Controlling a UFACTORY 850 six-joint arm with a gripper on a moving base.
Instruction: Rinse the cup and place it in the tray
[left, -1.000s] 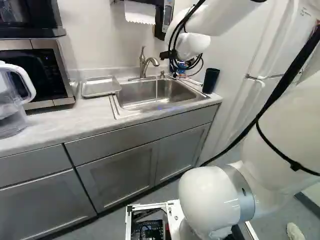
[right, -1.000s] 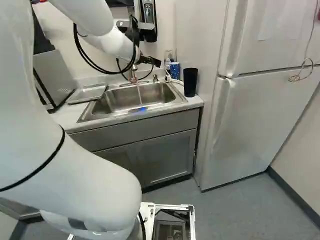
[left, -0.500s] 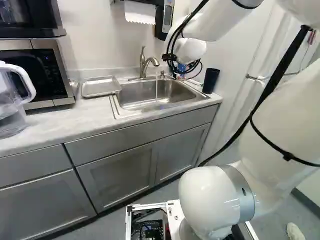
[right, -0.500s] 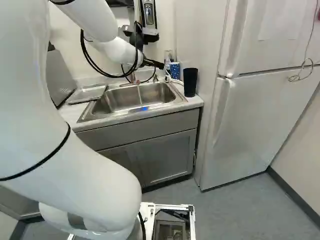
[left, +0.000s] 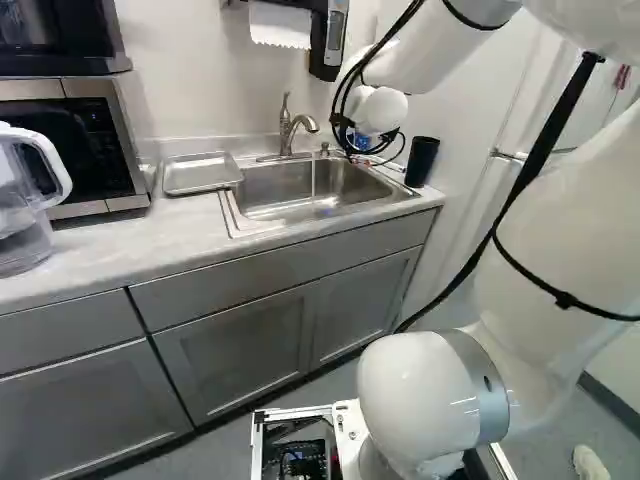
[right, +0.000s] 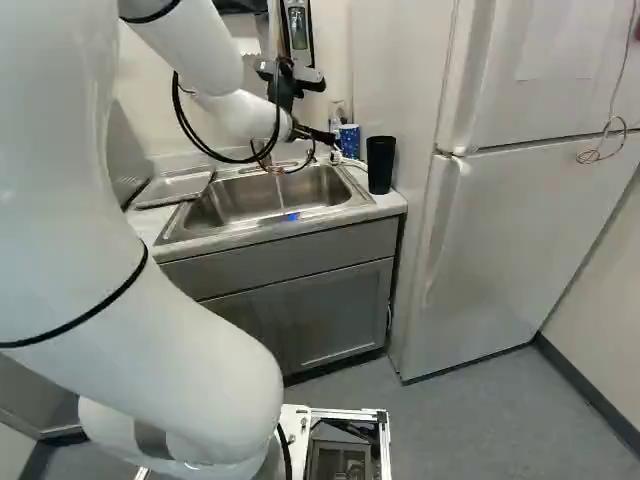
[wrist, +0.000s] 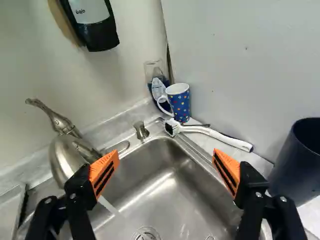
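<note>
The blue patterned cup stands upright on the counter in the corner behind the sink, before a bottle and near the head of a white-handled brush. The hand is spread wide, holding nothing, the cup ahead of it. Water runs from the faucet; the metal tray lies beside the sink, across from a dark tumbler.

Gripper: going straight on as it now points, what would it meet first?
Probably the mug, though the brush in front of it could be touched first; the depth is unclear.
</note>
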